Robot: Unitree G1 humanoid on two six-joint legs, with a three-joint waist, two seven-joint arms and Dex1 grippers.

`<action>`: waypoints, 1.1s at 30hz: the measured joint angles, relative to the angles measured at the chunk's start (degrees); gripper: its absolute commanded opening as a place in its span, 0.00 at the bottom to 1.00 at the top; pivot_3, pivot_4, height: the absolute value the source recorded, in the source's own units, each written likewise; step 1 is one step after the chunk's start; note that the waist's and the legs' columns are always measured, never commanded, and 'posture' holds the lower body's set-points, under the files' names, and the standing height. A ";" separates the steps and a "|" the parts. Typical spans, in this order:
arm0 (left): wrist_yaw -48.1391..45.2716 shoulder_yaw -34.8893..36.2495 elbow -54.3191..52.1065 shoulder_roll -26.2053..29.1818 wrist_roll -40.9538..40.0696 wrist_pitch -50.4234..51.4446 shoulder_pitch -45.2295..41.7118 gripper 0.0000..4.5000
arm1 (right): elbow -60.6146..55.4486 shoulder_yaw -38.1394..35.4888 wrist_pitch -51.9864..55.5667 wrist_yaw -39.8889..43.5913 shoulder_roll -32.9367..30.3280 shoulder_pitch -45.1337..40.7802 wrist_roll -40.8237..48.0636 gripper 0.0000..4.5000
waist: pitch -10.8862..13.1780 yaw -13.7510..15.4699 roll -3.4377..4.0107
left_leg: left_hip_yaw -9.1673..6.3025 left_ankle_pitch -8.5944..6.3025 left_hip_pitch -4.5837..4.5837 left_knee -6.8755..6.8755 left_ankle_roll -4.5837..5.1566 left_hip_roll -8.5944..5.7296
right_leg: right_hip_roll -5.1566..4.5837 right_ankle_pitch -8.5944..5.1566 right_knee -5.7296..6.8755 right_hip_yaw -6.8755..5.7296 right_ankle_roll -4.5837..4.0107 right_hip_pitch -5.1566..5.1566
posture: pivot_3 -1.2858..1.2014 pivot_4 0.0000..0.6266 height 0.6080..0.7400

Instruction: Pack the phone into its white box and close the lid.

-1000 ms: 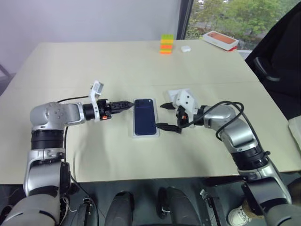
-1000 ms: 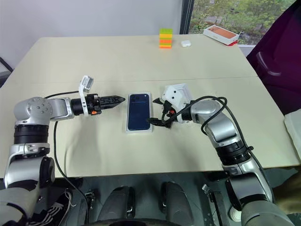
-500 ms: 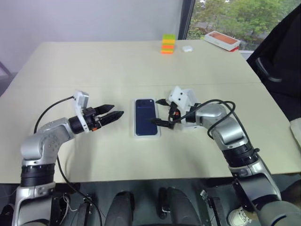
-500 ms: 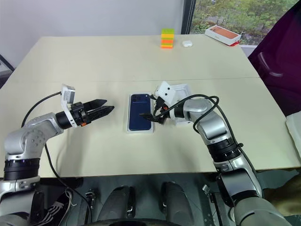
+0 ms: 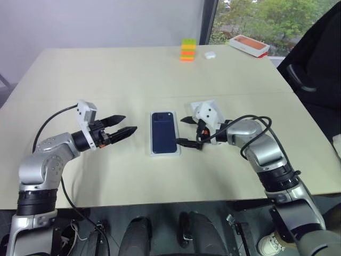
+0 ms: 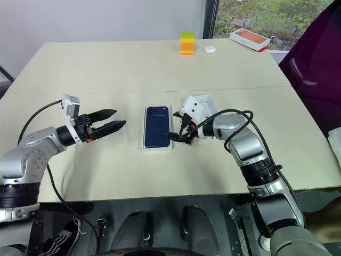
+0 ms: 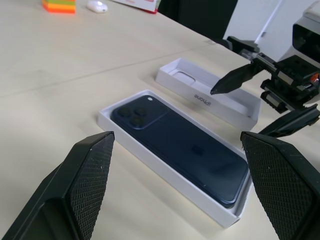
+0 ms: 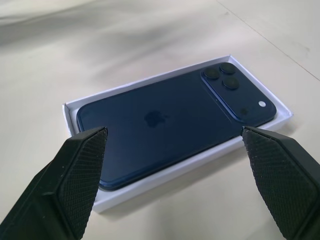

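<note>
the phone (image 5: 163, 131) lies back-up inside the white box (image 5: 164, 152), between both grippers. left gripper (image 5: 126, 125) open, apart from it; right gripper (image 5: 186, 131) open just beside it, the lid (image 7: 207, 91) behind.

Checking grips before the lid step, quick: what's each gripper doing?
Left gripper: open, holding nothing.
Right gripper: open, holding nothing, beside the phone.
</note>
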 measured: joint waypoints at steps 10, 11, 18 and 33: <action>0.49 0.29 0.50 1.46 2.19 -3.63 3.14 0.94 | 7.29 -1.21 -5.37 2.61 -3.54 -2.16 -1.53 1.00 | 0.00 -0.05 0.00 | 0.04 -0.01 0.00 -0.02 0.01 0.02 | 0.03 0.00 -0.02 0.02 0.00 -0.01 | 0.52 0.24 1.00; 0.51 0.30 0.32 1.46 2.13 -3.63 3.14 0.94 | 7.55 -1.22 -5.72 2.80 -3.53 -2.20 -1.62 1.00 | 0.00 -0.04 0.00 | 0.03 -0.01 0.00 -0.02 0.01 0.02 | 0.04 0.00 -0.01 0.01 0.00 -0.02 | 0.52 0.24 1.00; 1.85 0.39 -0.82 1.30 2.01 -3.78 3.45 0.94 | 9.77 -0.82 -8.52 3.57 -3.33 -2.20 -3.29 1.00 | 0.00 -0.01 0.00 | 0.06 -0.01 0.00 -0.01 0.01 0.02 | 0.00 0.00 -0.01 0.02 0.00 -0.01 | 0.52 0.24 1.00; 6.07 -4.50 -3.11 -3.60 1.33 0.90 3.56 0.13 | 14.66 -0.29 -10.30 1.85 -1.62 -3.14 -6.80 0.07 | 0.00 -0.05 0.00 | 0.06 0.00 0.01 -0.01 0.01 0.02 | 0.01 0.01 0.02 0.04 0.00 -0.01 | 0.52 0.24 1.00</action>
